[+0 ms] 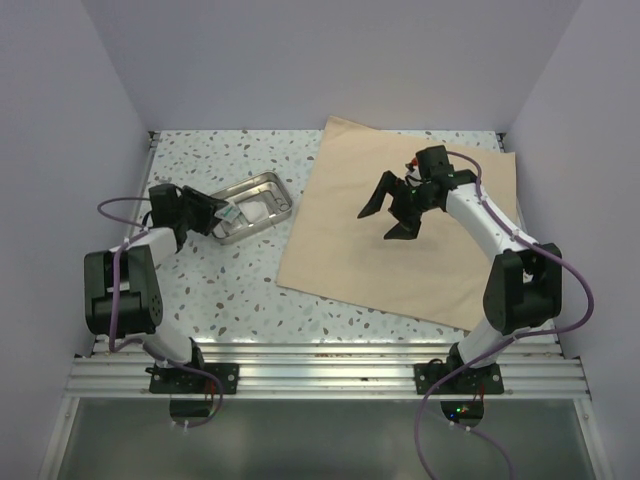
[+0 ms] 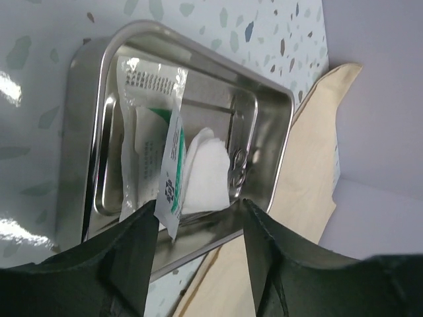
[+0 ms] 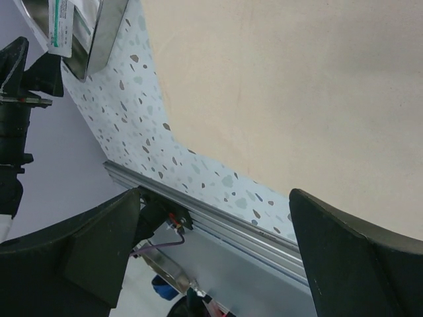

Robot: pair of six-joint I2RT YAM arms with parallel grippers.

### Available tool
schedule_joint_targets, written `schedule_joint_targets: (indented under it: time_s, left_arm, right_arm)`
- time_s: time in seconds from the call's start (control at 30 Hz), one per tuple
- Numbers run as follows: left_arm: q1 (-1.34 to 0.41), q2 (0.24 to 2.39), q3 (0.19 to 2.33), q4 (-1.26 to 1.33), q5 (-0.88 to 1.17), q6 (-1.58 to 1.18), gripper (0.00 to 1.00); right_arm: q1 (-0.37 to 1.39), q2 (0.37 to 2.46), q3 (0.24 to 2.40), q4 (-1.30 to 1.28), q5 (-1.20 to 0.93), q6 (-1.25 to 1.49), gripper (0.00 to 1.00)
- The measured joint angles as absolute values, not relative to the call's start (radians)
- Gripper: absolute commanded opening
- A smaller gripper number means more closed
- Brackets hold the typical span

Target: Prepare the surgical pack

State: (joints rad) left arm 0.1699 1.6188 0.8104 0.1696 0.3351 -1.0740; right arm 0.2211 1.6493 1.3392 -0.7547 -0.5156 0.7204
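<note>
The tan wrap sheet (image 1: 340,250) lies flat and unfolded on the right half of the table. The shiny metal tray (image 1: 275,185) sits to its left on the speckled tabletop. The tray holds a white gauze square (image 2: 205,172) and a sealed white packet with green print (image 2: 155,112). My left gripper (image 1: 222,215) is open at the tray's near-left end; in the left wrist view its jaws (image 2: 198,211) straddle the tray's rim (image 2: 198,53), holding nothing. My right gripper (image 1: 388,215) is wide open and empty, hovering above the middle of the sheet (image 3: 297,79).
The sheet's left corner (image 2: 310,172) lies close beside the tray. Walls close in the table on the left, back and right. An aluminium rail (image 1: 320,365) runs along the near edge. The left arm (image 3: 13,105) shows at the edge of the right wrist view.
</note>
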Motion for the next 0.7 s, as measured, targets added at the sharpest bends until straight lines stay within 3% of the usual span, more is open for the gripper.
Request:
schedule_joint_targets:
  time_s: [0.3,0.47,0.7]
  left_arm:
    - [0.158,1.514,0.783,-0.014,0.366,-0.907,0.52]
    - [0.157,1.544,0.930,-0.186,0.342,-0.759,0.63]
    - [0.169,1.671,1.164,-0.314,0.293,-0.640,0.64]
  right_arm:
    - [0.221,1.678,1.333,-0.747,-0.516,0.690,0.99]
    - [0.221,1.684,1.318,-0.745,-0.516,0.680,0.99]
    - [0.221,1.684,1.318,-0.748,-0.517,0.664,0.99]
